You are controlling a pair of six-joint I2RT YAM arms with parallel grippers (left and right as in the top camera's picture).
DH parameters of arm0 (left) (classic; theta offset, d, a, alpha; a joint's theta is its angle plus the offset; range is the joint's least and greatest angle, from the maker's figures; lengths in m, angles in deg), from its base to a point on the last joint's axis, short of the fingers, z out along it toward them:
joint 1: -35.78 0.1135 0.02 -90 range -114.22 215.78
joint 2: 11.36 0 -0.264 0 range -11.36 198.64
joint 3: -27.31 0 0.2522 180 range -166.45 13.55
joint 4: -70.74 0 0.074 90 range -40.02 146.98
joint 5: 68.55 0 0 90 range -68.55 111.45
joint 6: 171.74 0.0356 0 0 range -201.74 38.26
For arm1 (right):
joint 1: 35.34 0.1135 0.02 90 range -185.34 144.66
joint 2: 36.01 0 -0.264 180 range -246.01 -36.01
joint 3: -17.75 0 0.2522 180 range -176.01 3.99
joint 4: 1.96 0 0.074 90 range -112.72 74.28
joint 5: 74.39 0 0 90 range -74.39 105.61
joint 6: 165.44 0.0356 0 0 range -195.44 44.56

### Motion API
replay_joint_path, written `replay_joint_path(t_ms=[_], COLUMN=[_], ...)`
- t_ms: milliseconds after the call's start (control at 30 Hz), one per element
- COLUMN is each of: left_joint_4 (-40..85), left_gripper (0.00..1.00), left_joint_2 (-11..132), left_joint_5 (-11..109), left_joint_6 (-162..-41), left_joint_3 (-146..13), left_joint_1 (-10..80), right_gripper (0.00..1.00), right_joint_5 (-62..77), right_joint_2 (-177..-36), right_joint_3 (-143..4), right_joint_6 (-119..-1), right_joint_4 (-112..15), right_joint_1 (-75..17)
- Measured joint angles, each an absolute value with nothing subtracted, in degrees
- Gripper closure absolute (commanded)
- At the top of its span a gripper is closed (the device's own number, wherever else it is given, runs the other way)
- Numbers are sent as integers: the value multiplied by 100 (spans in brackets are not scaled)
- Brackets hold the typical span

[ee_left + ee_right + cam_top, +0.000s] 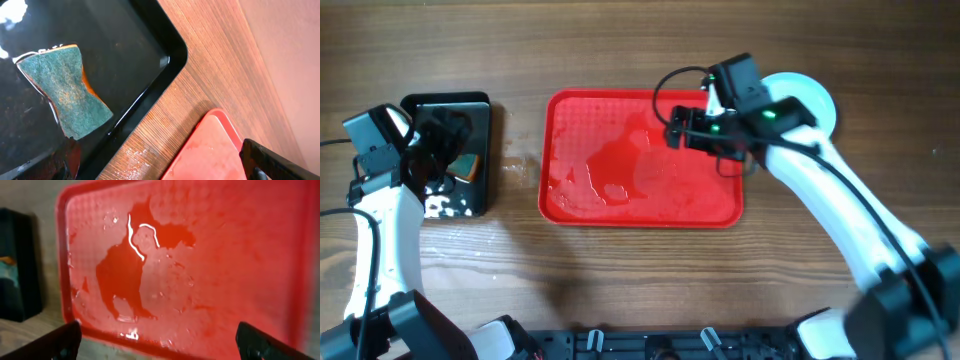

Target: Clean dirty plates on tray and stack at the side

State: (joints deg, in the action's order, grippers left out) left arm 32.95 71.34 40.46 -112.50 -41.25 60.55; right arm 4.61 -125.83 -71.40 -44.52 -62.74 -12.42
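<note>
On the wood-grained table (640,275), the red tray (570,120) lies in the middle, a rounded-corner rectangle of textured plastic, glistening with a patchy film of water. To its left, the glossy black tray (150,45) holds a waisted sponge (67,87), green scouring face over an orange body, beneath the left gripper (448,150), whose fingers stand wide and empty. The right gripper (678,130), likewise spread wide around nothing, hovers over the red tray's far right corner, and just beyond it the plates (817,95) rest on the table as a pale, round, smooth shape half hidden by the arm, their number unclear.

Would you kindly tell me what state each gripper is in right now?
Left gripper: open, holding nothing.
Right gripper: open, holding nothing.
</note>
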Motion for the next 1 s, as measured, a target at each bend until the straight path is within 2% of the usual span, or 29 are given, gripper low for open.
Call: replay_joint_path(t_ms=[133, 367, 1000], left_joint_4=[3295, 3293, 3295], left_gripper=[0, 0, 0], left_joint_2=[7134, 7134, 7134], left_joint_5=[4089, 4098, 4109], left_joint_6=[-11248, -11250, -11248], left_joint_3=[-4125, -4125, -4125], left_joint_1=[6055, 6055, 6055], right_gripper=[0, 0, 0], right_joint_5=[950, 1460, 1591], right_joint_2=[-11728, -10937, -10773], right_joint_3=[-7140, -7140, -7140], right_joint_6=[-4492, -4802, -5027], right_joint_4=[-6891, -7479, -8174], right_joint_1=[-1135, -418, -303])
